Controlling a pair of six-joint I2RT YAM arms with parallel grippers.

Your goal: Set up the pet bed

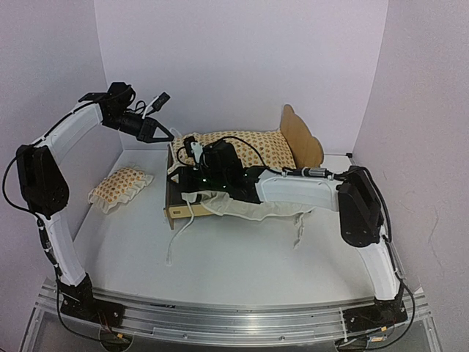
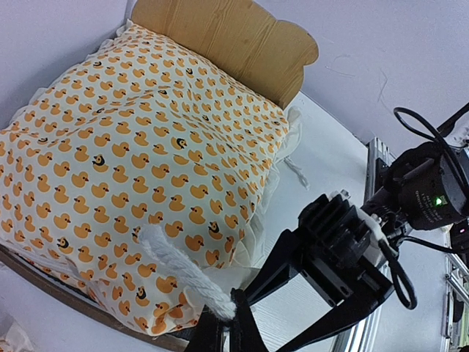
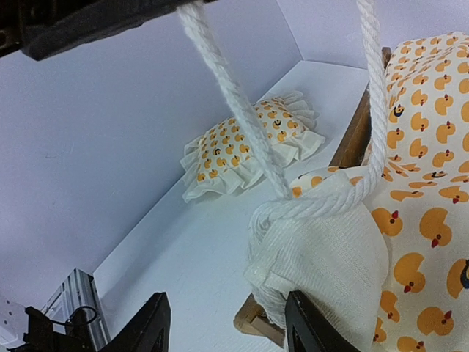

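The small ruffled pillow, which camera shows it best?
Top external: the ruffled pillow lies whole and unobstructed on the table, left of the pet bed. The right wrist view shows it closer, duck print and ruffles clear, but a white cord crosses it. The left wrist view shows only a bit of it.

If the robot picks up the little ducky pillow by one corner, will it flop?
Probably yes: the little ducky pillow looks puffy and soft, with thin ruffled edges, so it would likely sag. It seems light. Lying flat on the table, it shouldn't roll.
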